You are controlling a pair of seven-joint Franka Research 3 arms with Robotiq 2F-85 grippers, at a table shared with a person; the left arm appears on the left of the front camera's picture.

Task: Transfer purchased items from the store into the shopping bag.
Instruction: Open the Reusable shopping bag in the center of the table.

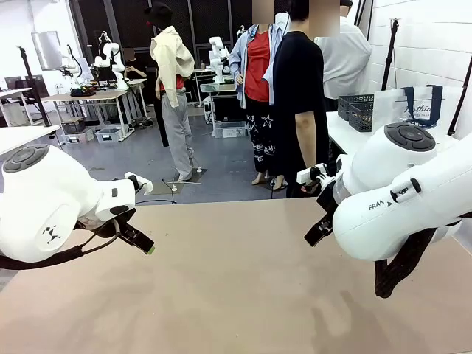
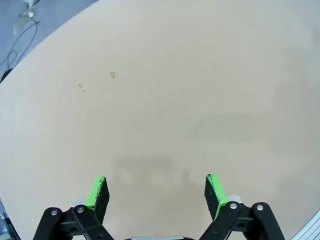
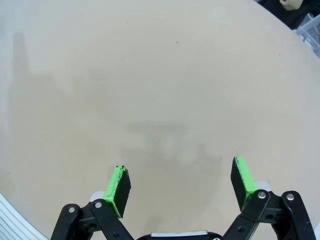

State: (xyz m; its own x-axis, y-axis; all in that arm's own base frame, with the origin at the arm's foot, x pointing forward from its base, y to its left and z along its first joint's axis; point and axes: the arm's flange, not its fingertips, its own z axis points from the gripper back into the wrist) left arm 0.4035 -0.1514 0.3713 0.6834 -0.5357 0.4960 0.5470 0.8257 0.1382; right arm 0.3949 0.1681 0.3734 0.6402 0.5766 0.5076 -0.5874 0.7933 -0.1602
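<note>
**Front view.** The left fingers (image 1: 140, 240) hung low over the tan worktop (image 1: 236, 295) on its left side. The right fingers (image 1: 317, 231) hung over its right side. From this angle I could not tell how far either pair stood apart. The shopping bag (image 1: 405, 110) stood upright on a white side table (image 1: 339, 136) at far right, behind the right arm (image 1: 398, 199). The store (image 1: 358, 114) sat just beside the bag, on its left. What lay inside the store could not be made out. A person (image 1: 299, 96) in black stood at the worktop's far edge.

**Left wrist view.** The left fingers (image 2: 97, 192) were spread wide, with nothing between the green pads. A few small specks (image 2: 112, 75) marked the worktop beyond.

**Right wrist view.** The right fingers (image 3: 120, 186) were spread wide, with nothing between the pads, over the worktop.
</note>
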